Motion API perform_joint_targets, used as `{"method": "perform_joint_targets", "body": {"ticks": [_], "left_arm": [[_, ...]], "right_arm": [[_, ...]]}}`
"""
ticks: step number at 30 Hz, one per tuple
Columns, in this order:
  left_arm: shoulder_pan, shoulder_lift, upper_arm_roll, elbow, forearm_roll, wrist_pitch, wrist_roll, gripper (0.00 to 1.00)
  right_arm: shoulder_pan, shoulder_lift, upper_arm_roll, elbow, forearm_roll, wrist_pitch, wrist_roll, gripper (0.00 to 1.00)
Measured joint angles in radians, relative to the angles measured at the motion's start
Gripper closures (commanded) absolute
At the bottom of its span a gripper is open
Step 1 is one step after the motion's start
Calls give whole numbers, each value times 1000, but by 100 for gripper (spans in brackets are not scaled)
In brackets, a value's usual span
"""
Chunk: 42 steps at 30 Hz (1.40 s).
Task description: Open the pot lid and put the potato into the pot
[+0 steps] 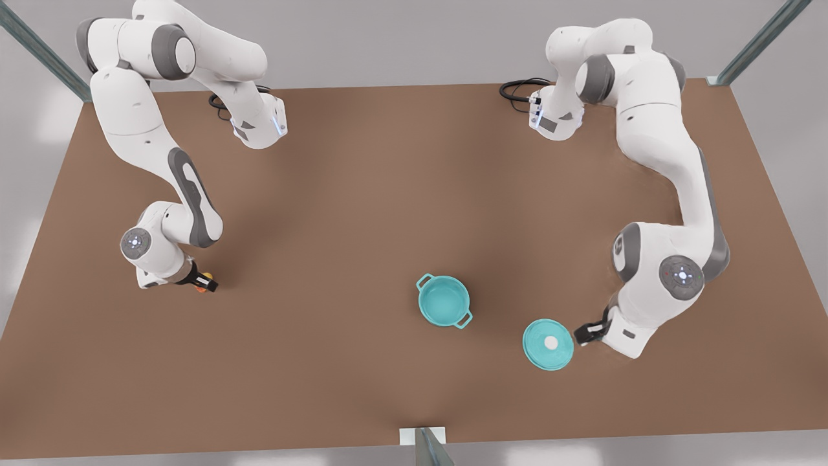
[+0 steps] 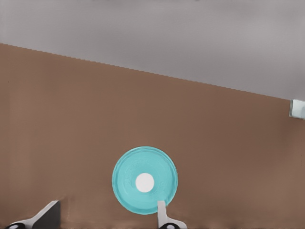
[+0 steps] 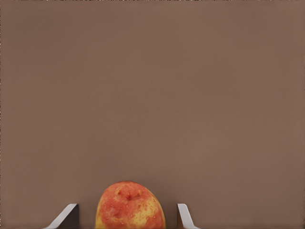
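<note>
The teal pot (image 1: 444, 300) stands uncovered near the table's middle, teal inside. To its right in the front view the pot lid (image 1: 548, 344) (image 2: 145, 180) lies flat on the table, white knob up. My left gripper (image 1: 585, 335) (image 2: 107, 206) is open just beside the lid's rim, one finger (image 2: 162, 212) at its edge. At the front view's left, my right gripper (image 1: 206, 283) (image 3: 127, 206) is low over the table and open, its fingers on either side of the yellow-and-red potato (image 1: 202, 289) (image 3: 129, 206) with small gaps.
The brown table (image 1: 362, 194) stretches wide between the two arms. Black cables (image 1: 517, 89) lie by the arm bases at the back. A metal post (image 1: 424, 443) stands at the table's front edge.
</note>
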Motion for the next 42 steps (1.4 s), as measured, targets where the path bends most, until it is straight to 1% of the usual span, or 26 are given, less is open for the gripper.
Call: {"method": "perform_joint_targets", "body": {"ticks": [1,2,3,6,7,9,10,12,16,22,39,42], "left_arm": [[11,-215,-5,-267,-13,1,18,0],[11,-326,-9,-396,-22,5,34,0],[10,-384,-11,-452,-29,7,50,0],[6,-443,-25,-472,-20,-9,90,0],[7,-448,-35,-462,-10,-23,97,0],[3,-449,-55,-445,5,-45,109,0],[-2,-445,-58,-433,9,-53,117,0],[-1,-430,-56,-402,7,-67,134,0],[87,-424,-62,-405,-41,-101,169,0],[59,-418,-64,-409,-61,-129,208,0],[71,-416,-59,-406,-56,-149,268,0],[68,-415,-59,-406,-56,-150,272,0]], "right_arm": [[0,-1,0,0,0,0,1,21],[0,-1,1,0,0,0,1,21],[1,-1,1,0,1,0,2,21],[1,1,1,-1,1,1,4,22],[1,2,2,-1,1,1,4,27],[2,2,2,-2,2,2,5,29],[2,2,2,-2,2,2,6,33],[2,2,2,-2,2,2,8,36],[3,-12,2,-2,2,-1,12,36],[3,-20,3,-2,2,-11,17,37],[8,-1,3,-3,2,-16,29,37],[8,0,3,-3,2,-15,30,43]]}}
